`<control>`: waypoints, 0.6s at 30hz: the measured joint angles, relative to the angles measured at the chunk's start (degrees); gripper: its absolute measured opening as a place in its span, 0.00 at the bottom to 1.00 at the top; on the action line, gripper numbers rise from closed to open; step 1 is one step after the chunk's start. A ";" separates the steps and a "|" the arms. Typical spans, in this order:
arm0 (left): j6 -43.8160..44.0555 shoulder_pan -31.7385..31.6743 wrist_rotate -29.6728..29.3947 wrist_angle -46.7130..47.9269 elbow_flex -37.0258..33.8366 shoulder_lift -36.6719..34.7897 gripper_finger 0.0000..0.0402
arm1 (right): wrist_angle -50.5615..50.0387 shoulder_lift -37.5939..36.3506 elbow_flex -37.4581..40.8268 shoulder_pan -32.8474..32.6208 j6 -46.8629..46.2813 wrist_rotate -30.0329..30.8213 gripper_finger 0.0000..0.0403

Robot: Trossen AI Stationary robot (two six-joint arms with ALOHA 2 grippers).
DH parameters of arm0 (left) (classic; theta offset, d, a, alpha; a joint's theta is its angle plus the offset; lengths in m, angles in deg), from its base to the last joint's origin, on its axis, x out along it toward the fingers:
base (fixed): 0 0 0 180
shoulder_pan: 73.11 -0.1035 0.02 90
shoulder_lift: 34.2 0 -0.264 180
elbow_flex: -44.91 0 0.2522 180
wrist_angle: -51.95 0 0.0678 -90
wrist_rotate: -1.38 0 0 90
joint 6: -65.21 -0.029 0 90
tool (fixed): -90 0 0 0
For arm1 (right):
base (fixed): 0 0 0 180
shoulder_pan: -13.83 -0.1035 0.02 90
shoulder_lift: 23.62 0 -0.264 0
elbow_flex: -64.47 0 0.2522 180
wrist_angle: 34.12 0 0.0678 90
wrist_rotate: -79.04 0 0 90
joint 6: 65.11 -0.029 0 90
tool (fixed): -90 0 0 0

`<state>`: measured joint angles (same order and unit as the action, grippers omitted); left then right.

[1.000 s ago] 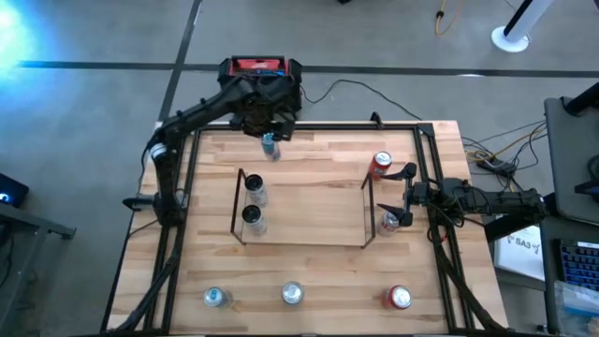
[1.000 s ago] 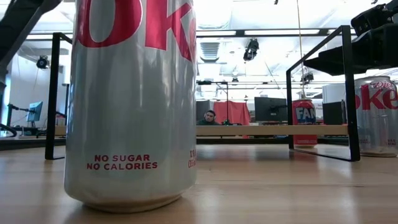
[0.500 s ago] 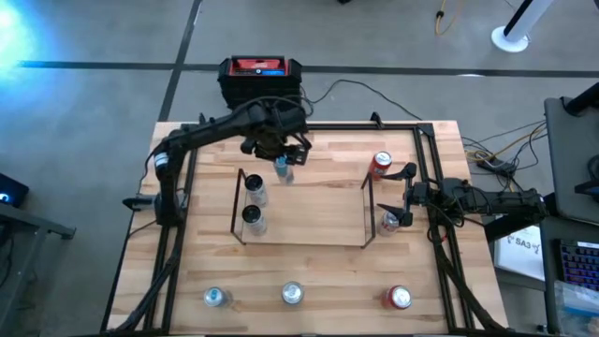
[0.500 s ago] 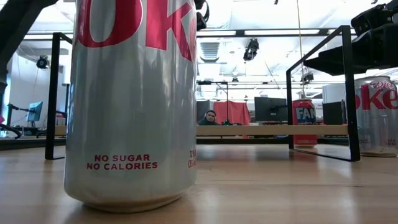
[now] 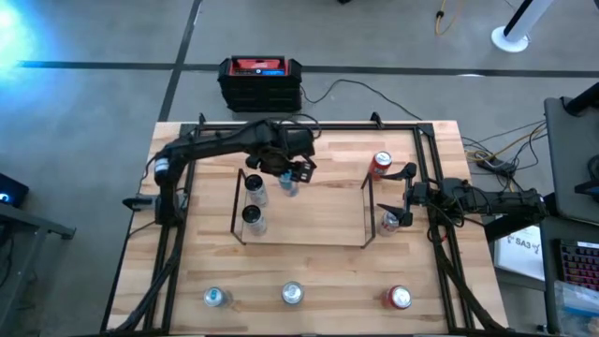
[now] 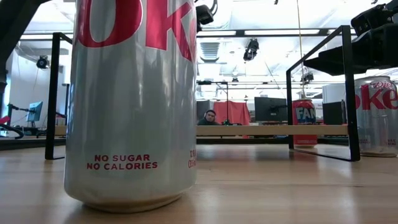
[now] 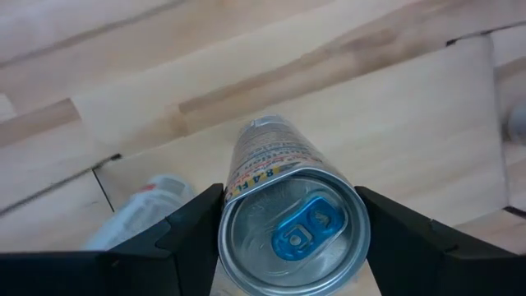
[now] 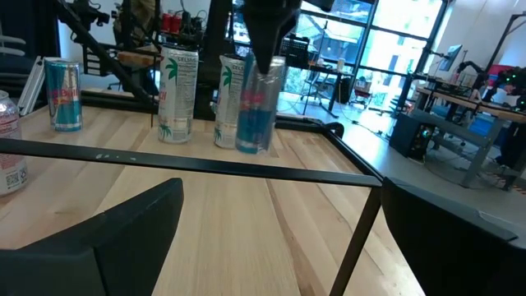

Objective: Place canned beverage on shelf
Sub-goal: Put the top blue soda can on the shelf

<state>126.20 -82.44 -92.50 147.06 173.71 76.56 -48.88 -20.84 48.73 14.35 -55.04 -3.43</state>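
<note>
- Change since the earlier frames: the left gripper (image 5: 289,176) has travelled with its can from the far table edge, near the black-and-red box (image 5: 260,80), to a position over the far left part of the shelf (image 5: 309,236).
- Left gripper: fingers (image 7: 185,230) clamped on either side of a slim blue-tabbed can (image 7: 288,222); the can hangs upright beneath the wrist, and the light deck shows below it. Whether its base touches the deck cannot be told from these views.
- Shelf: low rack with thin black end frames and a pale wood deck, at the middle of the table (image 5: 328,295).
- On the shelf: two white cans (image 5: 255,190) with dark tops, one behind the other at the left end; the carried can is just beside the farther one.
- Right gripper (image 5: 404,195): parked at the shelf's right end frame, jaws spread wide, holding nothing.
- Beside the right gripper: a red can (image 5: 380,165) on its far side and a silver can (image 5: 390,223) on its near side, both outside the shelf.
- Near table edge: three cans in a row, namely a blue-topped can (image 5: 216,298), a silver Coke can (image 6: 130,99) and a red-topped can (image 5: 399,298).
- Background: a person (image 6: 209,117) sits beyond the table.
</note>
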 joint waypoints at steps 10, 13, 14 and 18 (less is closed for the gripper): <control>1.11 1.21 0.31 -1.86 -4.49 0.00 0.58 | -0.02 0.01 0.00 0.01 0.00 0.00 0.99; 1.32 1.72 0.60 -2.53 -5.58 0.00 0.58 | 0.00 0.01 0.00 0.01 0.00 0.00 0.99; 1.32 1.80 0.61 -3.25 -5.88 0.00 0.58 | 0.00 -0.01 0.00 0.01 0.00 0.00 0.99; 1.32 1.83 1.52 -4.11 -6.14 0.00 0.58 | -0.01 0.00 0.00 -0.01 0.00 0.00 0.99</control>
<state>127.51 -80.62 -90.98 142.96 167.57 76.56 -48.88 -20.84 48.73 14.35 -55.04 -3.43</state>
